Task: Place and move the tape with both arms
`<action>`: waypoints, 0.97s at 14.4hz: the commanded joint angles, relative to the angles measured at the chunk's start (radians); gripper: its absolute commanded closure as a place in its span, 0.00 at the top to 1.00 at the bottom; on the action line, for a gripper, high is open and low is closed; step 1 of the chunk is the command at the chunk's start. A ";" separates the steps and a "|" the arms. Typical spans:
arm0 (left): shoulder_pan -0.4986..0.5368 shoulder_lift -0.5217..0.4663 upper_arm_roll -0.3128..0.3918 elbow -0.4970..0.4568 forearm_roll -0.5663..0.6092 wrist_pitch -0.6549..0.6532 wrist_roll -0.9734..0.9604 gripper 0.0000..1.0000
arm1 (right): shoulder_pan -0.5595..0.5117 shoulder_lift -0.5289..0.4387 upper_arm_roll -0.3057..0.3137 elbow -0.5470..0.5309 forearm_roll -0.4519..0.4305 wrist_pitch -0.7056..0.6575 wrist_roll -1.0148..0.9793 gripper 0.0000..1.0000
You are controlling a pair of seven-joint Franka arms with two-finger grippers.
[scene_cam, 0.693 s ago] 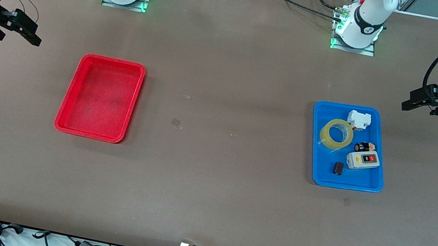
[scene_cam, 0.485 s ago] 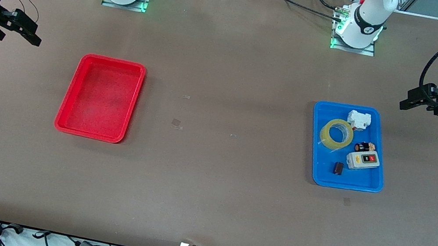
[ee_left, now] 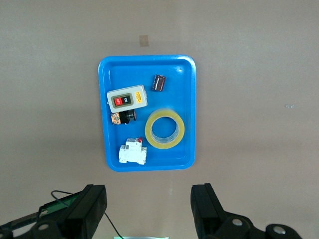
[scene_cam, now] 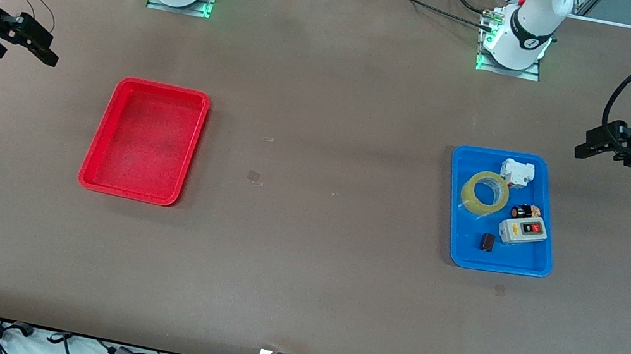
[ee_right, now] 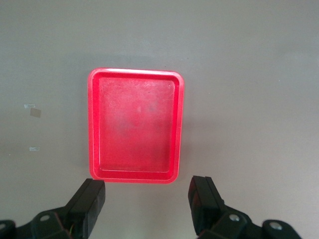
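The left tool [scene_cam: 592, 141] has drifted slightly; both tools gape wide, right tool [scene_cam: 36, 44] too, one tape [scene_cam: 484, 193] among five items.

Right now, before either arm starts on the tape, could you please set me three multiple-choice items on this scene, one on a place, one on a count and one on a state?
1. Where does the tape lie?
A. in the blue tray
B. in the red tray
C. on the bare table

2. How many things lie in the blue tray?
A. three
B. five
C. seven

3. How stands the left gripper?
A. shut on the tape
B. shut, empty
C. open, empty

Answers: 1 A, the roll lies flat inside the blue rim. 2 B, tape, white breaker, black-and-gold cylinder, switch box and a small dark part. 3 C, its fingers stand wide apart over bare table.
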 commanded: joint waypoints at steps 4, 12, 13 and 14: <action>-0.002 0.016 -0.001 0.011 -0.002 -0.007 0.011 1.00 | -0.004 -0.004 -0.004 0.006 0.018 -0.011 -0.027 0.99; 0.064 0.092 0.010 -0.114 -0.019 -0.008 0.019 1.00 | -0.004 -0.004 -0.004 0.001 0.018 -0.005 -0.014 0.99; 0.064 0.090 0.008 -0.166 -0.019 0.047 0.019 1.00 | -0.004 -0.004 -0.004 0.001 0.018 -0.005 -0.014 0.99; 0.065 0.087 0.004 -0.223 -0.019 0.118 0.019 1.00 | -0.004 -0.004 -0.004 0.001 0.018 -0.003 -0.014 0.99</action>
